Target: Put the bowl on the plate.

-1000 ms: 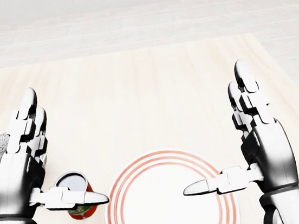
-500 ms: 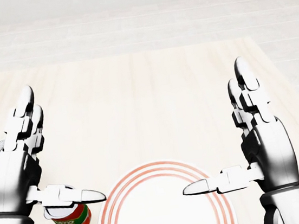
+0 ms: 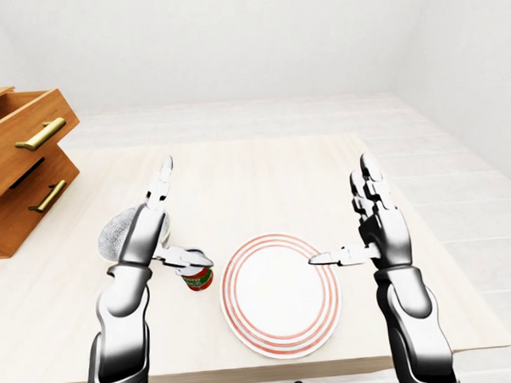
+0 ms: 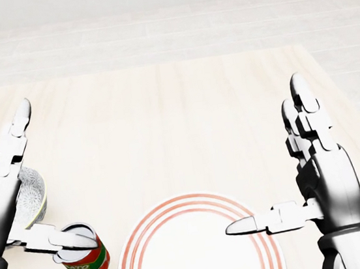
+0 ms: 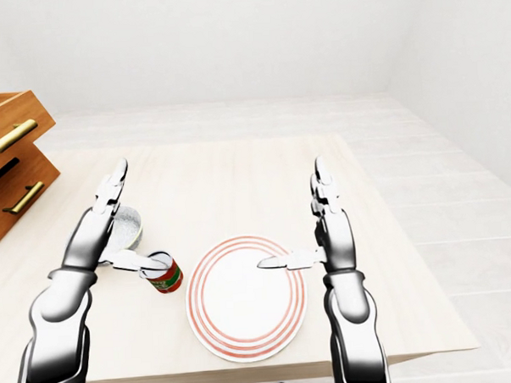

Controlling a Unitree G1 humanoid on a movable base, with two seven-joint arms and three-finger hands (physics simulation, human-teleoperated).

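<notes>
A grey patterned bowl (image 4: 31, 192) sits upright on the pale wooden table at the left of the head view, partly hidden by my left palm. A white plate with red rings (image 3: 281, 294) lies flat near the table's bottom edge, between my hands. My left hand (image 3: 185, 213) stands open beside the bowl, fingers pointing up and thumb stretched over a can. On the other side, my right hand (image 4: 265, 157) is open too, to the right of the plate, its thumb tip reaching over the plate's rim. Neither holds anything.
A red and green tomato can (image 4: 87, 261) stands upright between bowl and plate, just under my left thumb. At the far left is a wooden chest (image 3: 25, 159) with drawers pulled out. The table's bottom edge (image 3: 288, 364) runs just below the plate.
My left hand has swung to the left, so the bowl now shows beside the palm. The view shifted slightly at first, sliding plate and can down-left. The right hand barely moved.
</notes>
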